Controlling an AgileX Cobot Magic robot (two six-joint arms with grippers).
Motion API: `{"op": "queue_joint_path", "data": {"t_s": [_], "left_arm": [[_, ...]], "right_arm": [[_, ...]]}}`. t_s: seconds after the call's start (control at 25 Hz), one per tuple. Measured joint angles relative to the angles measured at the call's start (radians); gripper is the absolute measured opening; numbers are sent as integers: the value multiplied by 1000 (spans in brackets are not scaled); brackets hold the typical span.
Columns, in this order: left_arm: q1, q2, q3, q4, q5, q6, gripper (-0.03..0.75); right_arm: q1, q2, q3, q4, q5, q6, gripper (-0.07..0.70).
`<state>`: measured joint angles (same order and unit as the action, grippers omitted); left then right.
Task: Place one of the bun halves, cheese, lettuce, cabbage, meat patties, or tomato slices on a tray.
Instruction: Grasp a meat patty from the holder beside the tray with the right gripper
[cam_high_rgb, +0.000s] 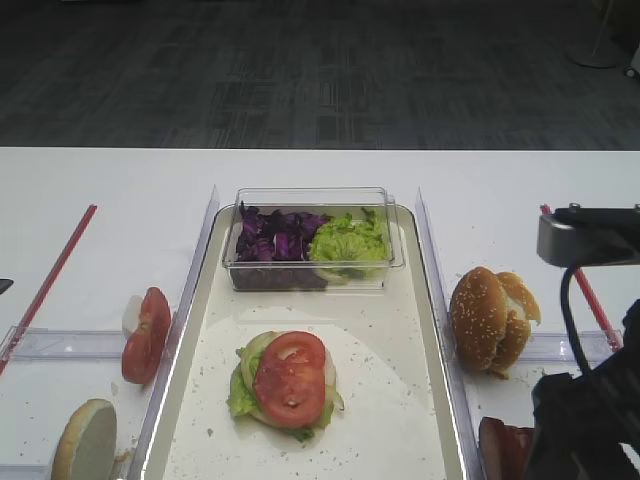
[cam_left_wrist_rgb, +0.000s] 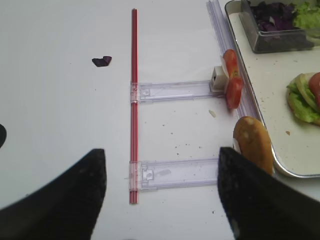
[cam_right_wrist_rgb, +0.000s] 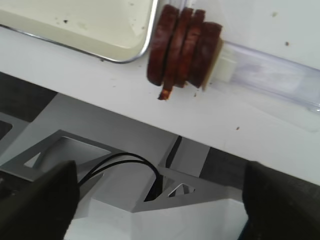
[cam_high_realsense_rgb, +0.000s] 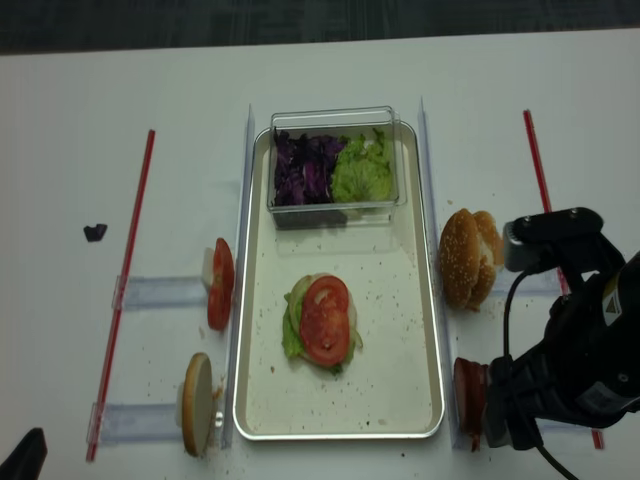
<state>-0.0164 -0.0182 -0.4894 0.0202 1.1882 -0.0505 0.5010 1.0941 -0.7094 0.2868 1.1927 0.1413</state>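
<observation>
Pinkish-brown meat patties (cam_right_wrist_rgb: 184, 46) are standing on edge just right of the tray (cam_right_wrist_rgb: 100, 35); I am hovering the right fingers (cam_right_wrist_rgb: 160, 200) near them, spread wide, holding nothing.

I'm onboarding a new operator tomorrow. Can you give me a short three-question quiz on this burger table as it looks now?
1. True or false: the meat patties stand on edge in a row just outside the tray, by its corner.
2. What lies on top of the stack in the middle of the tray? A) a bun half B) a tomato slice C) purple cabbage
3. Fill in: the clear box holds cabbage on the left and ___ on the right.

Key: 1 true. 2 B. 3 lettuce.
</observation>
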Motion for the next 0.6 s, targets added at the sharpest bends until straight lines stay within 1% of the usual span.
{"op": "queue_joint_path", "data": {"t_s": [0.2, 0.36, 0.6], "left_arm": [[0, 0, 0, 0, 0, 0, 440], [0, 0, 0, 0, 0, 0, 439], [0, 0, 0, 0, 0, 0, 440]], "right_arm": [[118, 0, -41, 11, 25, 95, 675], [188, 0, -55, 16, 27, 158, 675], [210, 13, -59, -1, 29, 200, 675]]}}
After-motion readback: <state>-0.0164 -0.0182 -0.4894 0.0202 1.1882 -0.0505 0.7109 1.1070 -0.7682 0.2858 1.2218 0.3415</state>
